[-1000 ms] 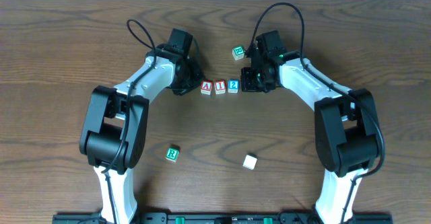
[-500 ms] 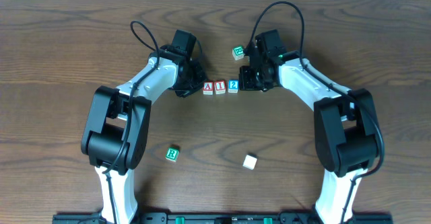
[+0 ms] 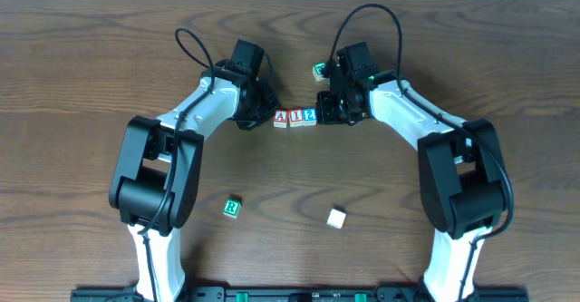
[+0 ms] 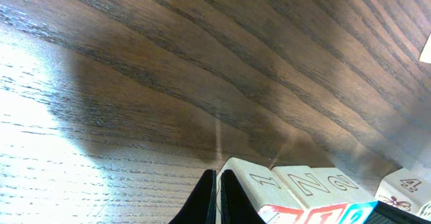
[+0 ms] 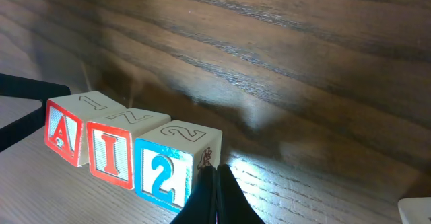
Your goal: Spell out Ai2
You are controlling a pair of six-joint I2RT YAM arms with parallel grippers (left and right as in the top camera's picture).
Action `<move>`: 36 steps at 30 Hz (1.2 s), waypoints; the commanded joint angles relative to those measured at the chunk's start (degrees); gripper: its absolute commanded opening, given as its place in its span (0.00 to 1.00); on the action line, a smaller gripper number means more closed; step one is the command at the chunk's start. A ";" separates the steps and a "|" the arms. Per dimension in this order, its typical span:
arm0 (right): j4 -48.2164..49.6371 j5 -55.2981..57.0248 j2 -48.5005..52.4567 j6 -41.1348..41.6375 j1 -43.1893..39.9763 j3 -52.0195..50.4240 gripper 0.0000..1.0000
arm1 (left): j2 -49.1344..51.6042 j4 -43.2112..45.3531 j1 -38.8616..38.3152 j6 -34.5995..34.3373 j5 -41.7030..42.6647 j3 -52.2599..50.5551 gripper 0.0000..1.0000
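Note:
Three blocks stand in a touching row at the table's middle: red A (image 3: 280,118), red I (image 3: 294,117), blue 2 (image 3: 310,115). In the right wrist view they read A (image 5: 62,132), I (image 5: 111,153), 2 (image 5: 161,174). My left gripper (image 3: 264,117) is shut and empty, its tips (image 4: 217,196) against the A block's outer side. My right gripper (image 3: 324,113) is shut and empty, its tips (image 5: 213,196) against the 2 block's outer side.
A green block (image 3: 319,69) lies behind the row near the right arm. A green R block (image 3: 232,208) and a plain white block (image 3: 336,217) lie nearer the front.
My right gripper has pushed the 2 block left, so the row closed up. My left gripper moved slightly right against the A block.

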 commanded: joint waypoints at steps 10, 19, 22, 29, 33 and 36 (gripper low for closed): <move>0.09 -0.50 0.70 0.74 0.48 0.15 0.02 | 0.81 0.28 -1.18 -1.49 -0.24 -0.50 0.06; -3.39 2.69 0.57 -0.17 -2.38 2.54 0.02 | 0.15 -2.69 1.60 4.02 -4.48 -0.02 0.06; -8.24 6.73 -0.20 -0.57 -2.73 6.75 0.01 | -1.81 -4.04 2.38 7.21 -5.79 1.40 0.05; -19.04 12.31 -7.78 -0.79 -1.68 15.87 0.02 | -12.63 -10.75 2.62 15.02 -12.98 5.33 0.05; -22.91 15.65 -16.98 -0.37 0.57 15.78 0.02 | -20.87 -14.43 2.62 18.32 -13.62 5.33 0.06; -26.80 21.35 -24.92 -0.35 3.72 15.58 0.02 | -27.08 -19.06 2.62 20.44 -13.57 5.27 0.05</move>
